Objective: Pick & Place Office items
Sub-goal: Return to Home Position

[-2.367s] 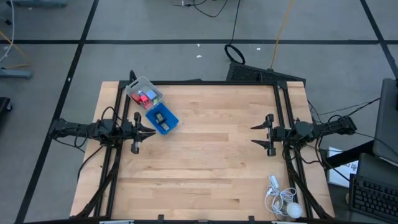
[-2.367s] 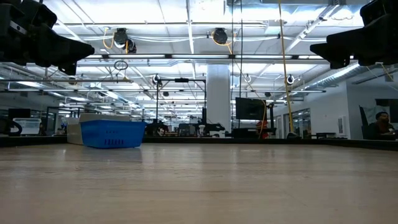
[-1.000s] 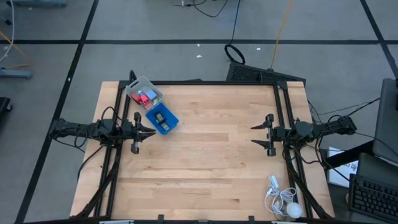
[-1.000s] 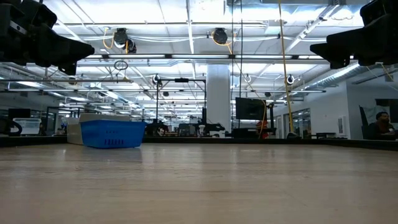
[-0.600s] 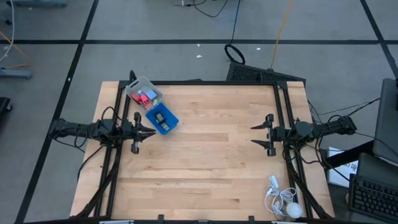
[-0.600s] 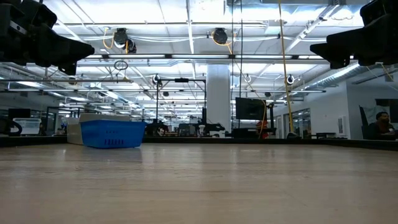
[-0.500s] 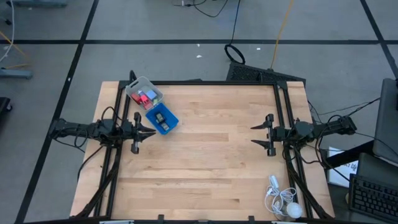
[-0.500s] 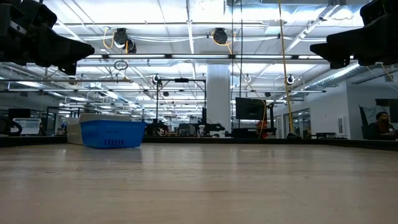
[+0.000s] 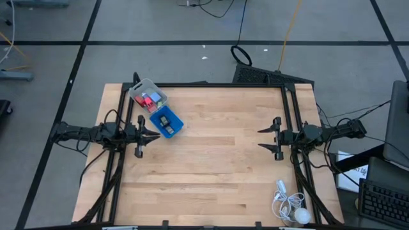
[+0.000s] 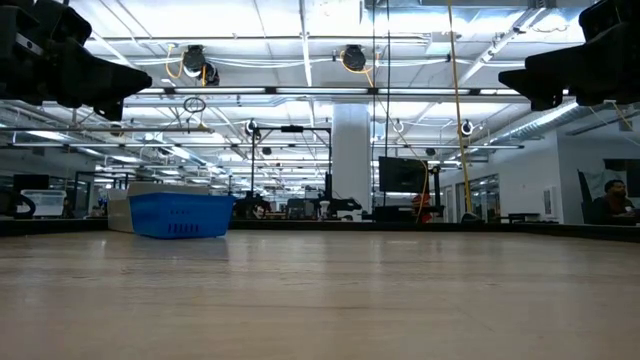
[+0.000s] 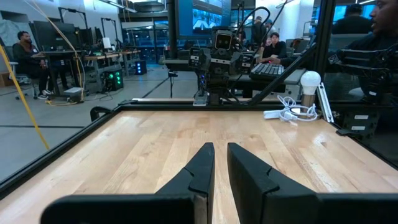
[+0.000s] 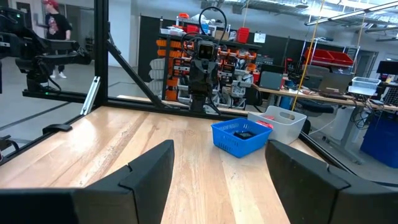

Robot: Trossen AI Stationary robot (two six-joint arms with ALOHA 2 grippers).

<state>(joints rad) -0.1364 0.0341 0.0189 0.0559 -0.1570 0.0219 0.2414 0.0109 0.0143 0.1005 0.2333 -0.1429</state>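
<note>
Returning to the home pose should, in my judgement, need only a level, unhurried retreat: each arm kept to its own side rail, wrists high enough to pass over the bins, and nothing dragged along.

The left gripper (image 9: pixel 153 134) hangs at the table's (image 9: pixel 211 166) left edge, just beside the blue bin (image 9: pixel 153 118). Its fingers (image 11: pixel 202 165) are drawn almost together, with only a slit between them, and grip nothing.

Every office item I can see is binned. The red pieces (image 9: pixel 148 101) lie in the gray bin (image 9: pixel 142 85), and the dark pale-centred pieces (image 9: pixel 166 123) lie in the blue bin touching it.

The right gripper (image 9: pixel 261 138) hangs at the right edge, well apart from the bins, with its fingers (image 12: pixel 152 165) spread wide and empty. A white corded gadget (image 9: pixel 291 207) lies at the near right corner, apart from both grippers.
</note>
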